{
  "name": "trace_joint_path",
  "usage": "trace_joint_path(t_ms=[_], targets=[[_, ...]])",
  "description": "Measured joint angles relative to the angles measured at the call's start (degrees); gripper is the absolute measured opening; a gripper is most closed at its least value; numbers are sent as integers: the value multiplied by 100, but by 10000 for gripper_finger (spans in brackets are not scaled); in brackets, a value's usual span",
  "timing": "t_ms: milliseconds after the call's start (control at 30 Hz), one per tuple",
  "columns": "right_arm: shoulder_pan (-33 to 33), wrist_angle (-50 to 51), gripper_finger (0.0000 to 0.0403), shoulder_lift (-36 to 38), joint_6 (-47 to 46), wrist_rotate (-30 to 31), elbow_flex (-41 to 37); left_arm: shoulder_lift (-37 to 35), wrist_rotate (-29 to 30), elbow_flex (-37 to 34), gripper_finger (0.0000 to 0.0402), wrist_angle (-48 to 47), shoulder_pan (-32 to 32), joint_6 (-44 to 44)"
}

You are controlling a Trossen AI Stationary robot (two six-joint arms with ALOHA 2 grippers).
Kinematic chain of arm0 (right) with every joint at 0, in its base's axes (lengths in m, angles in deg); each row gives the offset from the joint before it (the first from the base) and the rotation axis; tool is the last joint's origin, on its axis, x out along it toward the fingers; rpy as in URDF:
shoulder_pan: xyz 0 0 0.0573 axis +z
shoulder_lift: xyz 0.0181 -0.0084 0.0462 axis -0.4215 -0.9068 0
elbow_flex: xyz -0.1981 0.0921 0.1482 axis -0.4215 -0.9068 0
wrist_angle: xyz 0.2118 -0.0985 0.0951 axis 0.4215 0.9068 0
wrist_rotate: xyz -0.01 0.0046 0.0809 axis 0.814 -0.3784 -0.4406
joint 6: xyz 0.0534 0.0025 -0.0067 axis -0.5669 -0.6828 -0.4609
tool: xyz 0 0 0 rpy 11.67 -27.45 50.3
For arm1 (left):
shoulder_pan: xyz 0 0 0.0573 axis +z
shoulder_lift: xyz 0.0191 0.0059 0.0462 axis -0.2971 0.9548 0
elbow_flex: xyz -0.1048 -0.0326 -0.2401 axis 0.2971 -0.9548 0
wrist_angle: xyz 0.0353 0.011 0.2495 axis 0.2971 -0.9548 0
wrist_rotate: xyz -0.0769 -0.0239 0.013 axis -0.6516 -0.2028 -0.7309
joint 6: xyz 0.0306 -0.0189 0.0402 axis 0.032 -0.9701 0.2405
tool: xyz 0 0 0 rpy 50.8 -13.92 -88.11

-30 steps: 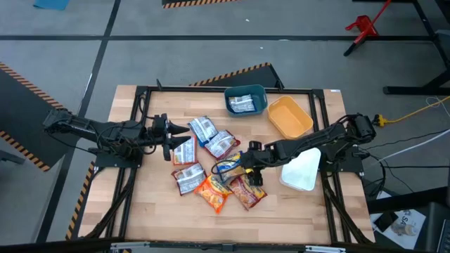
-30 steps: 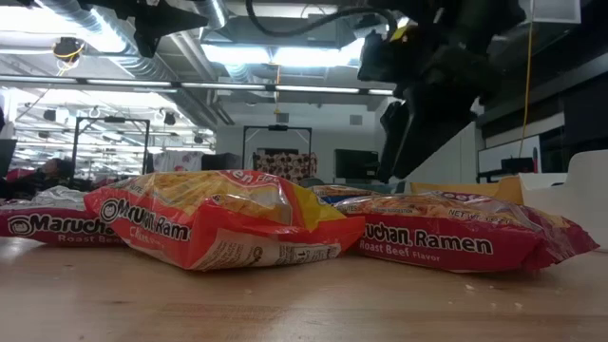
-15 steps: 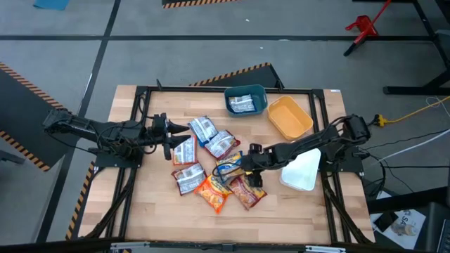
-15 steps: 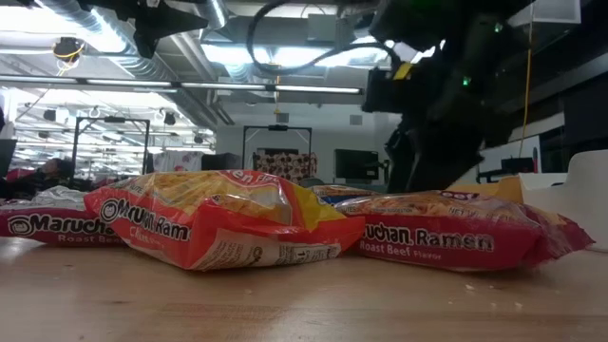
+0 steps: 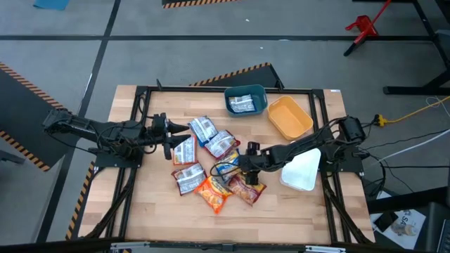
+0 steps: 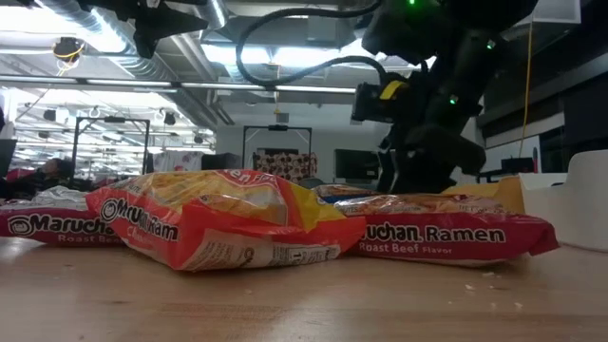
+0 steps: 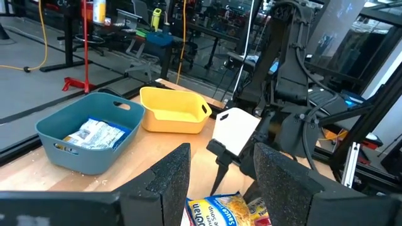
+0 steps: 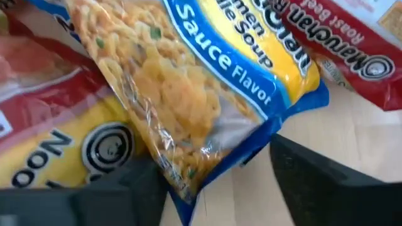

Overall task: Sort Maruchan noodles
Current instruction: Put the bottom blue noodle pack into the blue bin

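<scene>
Several Maruchan packets lie in a loose pile (image 5: 211, 165) on the table's middle. My right gripper (image 5: 238, 167) is down at the pile's right side, open. In the right wrist view (image 8: 217, 188) its fingers stand on either side of a corner of the blue-and-yellow packet (image 8: 207, 94), which lies partly on a red packet (image 8: 352, 44). An orange-red packet (image 6: 218, 228) and a red Roast Beef packet (image 6: 446, 237) lie nearest the near edge. My left gripper (image 5: 184, 133) hovers open at the pile's left side (image 7: 220, 188). My right gripper straddles the blue-and-yellow packet's corner (image 8: 188, 188), coming low from the table's right. The packet lies flat on the pile. Whether either finger (image 8: 119, 188) touches it, I cannot tell.
A teal bin (image 5: 245, 100) with a silver packet inside stands at the far edge, a yellow-orange bin (image 5: 290, 117) to its right. A white bin (image 5: 302, 170) sits under the right arm. A black frame (image 5: 140, 105) rims the wooden table.
My right gripper has moved toward the table's left and down, closing on the blue-and-yellow packet at the pile's right side. The red Roast Beef packet's right end has shifted a little toward the pile.
</scene>
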Motion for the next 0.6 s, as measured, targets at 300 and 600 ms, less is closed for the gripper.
trace_joint_path(t_ms=[300,600], targets=[[7,-58,46,-92,-103,-310,1,0,-2,0,170,-2,0,-2],[10,130,3,-87,-352,-457,330,0,-4,0,170,-2,0,-4]])
